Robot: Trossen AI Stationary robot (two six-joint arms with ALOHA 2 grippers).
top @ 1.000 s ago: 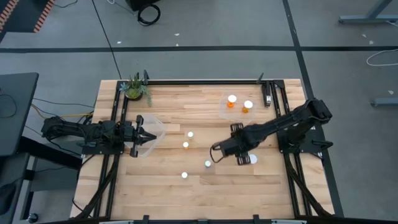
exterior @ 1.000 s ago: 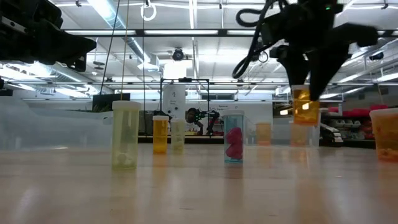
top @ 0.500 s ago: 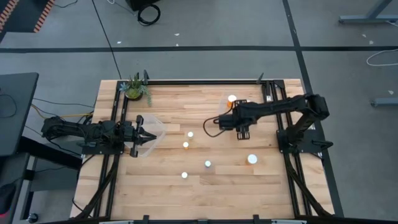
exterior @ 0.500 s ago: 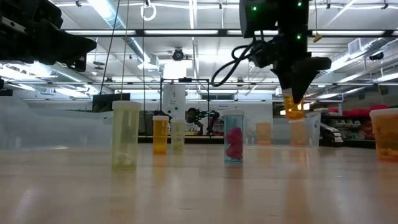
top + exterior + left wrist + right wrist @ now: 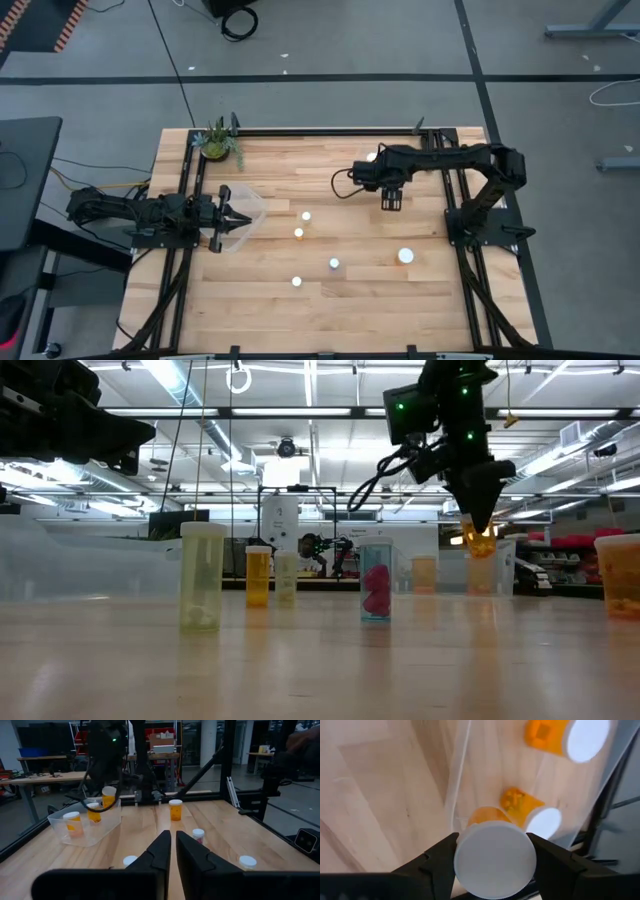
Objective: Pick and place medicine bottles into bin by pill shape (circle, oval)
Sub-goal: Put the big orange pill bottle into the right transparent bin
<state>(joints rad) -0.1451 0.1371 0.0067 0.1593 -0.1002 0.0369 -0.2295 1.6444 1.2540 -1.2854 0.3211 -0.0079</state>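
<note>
Right gripper (image 5: 495,851): clamped on a white-capped orange bottle (image 5: 494,855), held in the air above the clear bin (image 5: 462,775) near the bench's far right corner; in the low view the bottle (image 5: 480,542) hangs from the fingers clear of the bench top.

Bin contents: two orange bottles with white caps stand inside the clear bin, one (image 5: 570,737) toward its far wall, the other (image 5: 535,815) just beneath the held bottle.

Left gripper (image 5: 172,837): fingers nearly together with a thin gap, holding nothing, parked at the bench's left edge beside a second clear bin (image 5: 247,212).

Loose bottles: four white caps show from above on the middle of the bench (image 5: 440,300), two close together (image 5: 306,215) (image 5: 298,233) toward the left bin, two (image 5: 334,264) (image 5: 296,282) nearer the front edge; a fifth, larger cap (image 5: 405,256) stands toward the right edge.

Low view: a pale bottle (image 5: 203,575), an orange one (image 5: 258,575) and a clear one with pink pills (image 5: 376,580) stand upright in a row, apart from one another.

Potted plant (image 5: 217,142): at the far left corner of the bench.
</note>
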